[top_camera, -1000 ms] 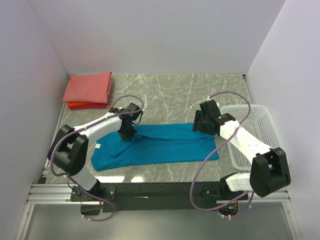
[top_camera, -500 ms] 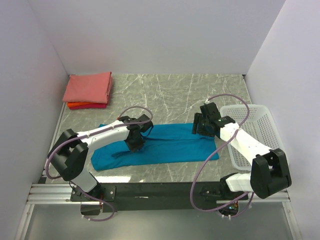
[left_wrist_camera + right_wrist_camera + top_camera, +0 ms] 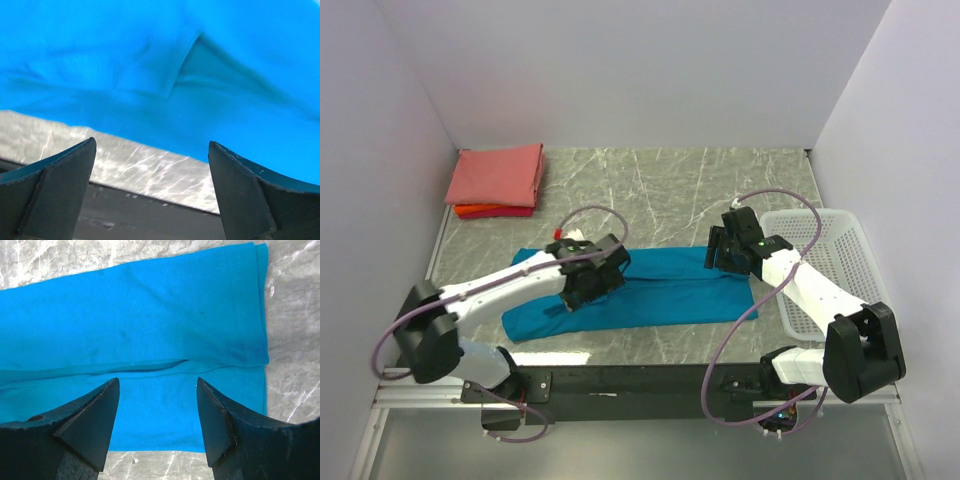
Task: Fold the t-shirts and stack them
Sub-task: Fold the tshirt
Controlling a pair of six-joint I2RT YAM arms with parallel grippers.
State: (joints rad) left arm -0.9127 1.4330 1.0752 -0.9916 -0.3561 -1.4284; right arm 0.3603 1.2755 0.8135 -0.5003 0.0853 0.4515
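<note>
A teal-blue t-shirt [image 3: 670,290] lies as a long folded strip across the marble table [image 3: 670,190]. My left gripper [image 3: 576,296] hovers over its left part, jaws open wide and empty. In the left wrist view the teal cloth [image 3: 150,75] fills the top, and the left gripper [image 3: 151,144] frames bare marble by the shirt's near hem. My right gripper [image 3: 721,256] stands open over the shirt's right end. In the right wrist view the right gripper [image 3: 158,381] holds nothing, with flat teal cloth [image 3: 150,315] between its fingers. Folded salmon-pink and orange-red t-shirts [image 3: 498,178] are stacked at the back left.
A white mesh basket [image 3: 832,262] stands at the right edge, beside the right arm. White walls close the table on three sides. A dark rail [image 3: 640,380] with the arm bases runs along the near edge.
The left gripper carried the shirt's left part toward the near side, folding it over, then opened and let go. The right arm has barely moved.
</note>
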